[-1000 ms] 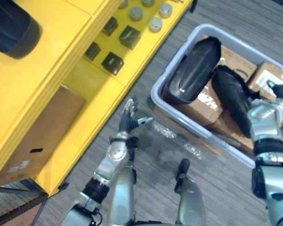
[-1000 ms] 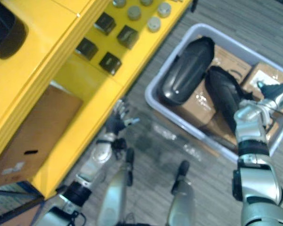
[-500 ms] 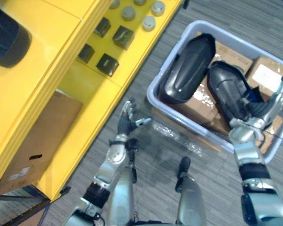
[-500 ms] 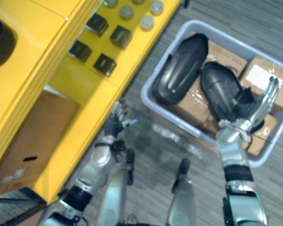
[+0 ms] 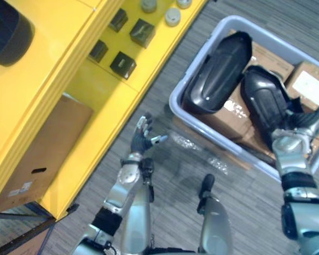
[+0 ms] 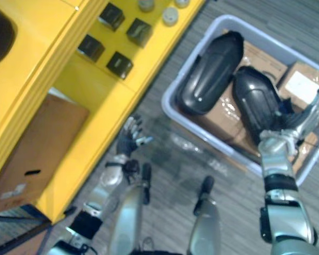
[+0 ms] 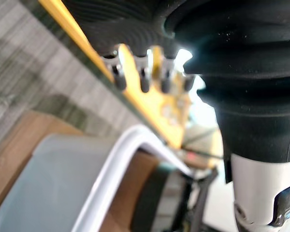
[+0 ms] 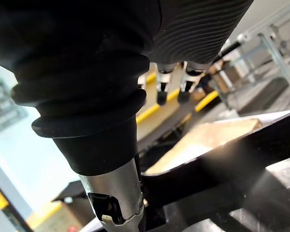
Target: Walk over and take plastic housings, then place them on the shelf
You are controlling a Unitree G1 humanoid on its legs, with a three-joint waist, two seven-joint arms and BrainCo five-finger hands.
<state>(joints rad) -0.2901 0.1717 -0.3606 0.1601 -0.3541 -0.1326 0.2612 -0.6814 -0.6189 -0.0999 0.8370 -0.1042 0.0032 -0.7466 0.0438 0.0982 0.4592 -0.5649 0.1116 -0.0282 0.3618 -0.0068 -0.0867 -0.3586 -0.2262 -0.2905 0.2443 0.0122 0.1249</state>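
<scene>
Over on the robot's right, a grey bin [image 5: 174,106] sits on the striped grey floor [image 5: 244,202] holding two black plastic housings side by side on top of cardboard boxes [image 5: 308,85]: a long housing [image 5: 218,71] towards the shelf side and a shorter housing [image 5: 266,101] next to it. The right hand [image 6: 300,123] is over the bin's near edge, just beside the shorter housing, with its fingers stretched out straight and holding nothing; whether it touches the housing cannot be told. The left hand [image 5: 142,139] hangs above the floor between the bin and the yellow shelf [image 5: 69,69], fingers loosely spread and empty. On the shelf lie small dark blocks [image 5: 122,64] and round grey pieces [image 5: 173,16], with a dark rounded thing [image 5: 5,32] on its top level and a brown box [image 5: 37,154] underneath.
</scene>
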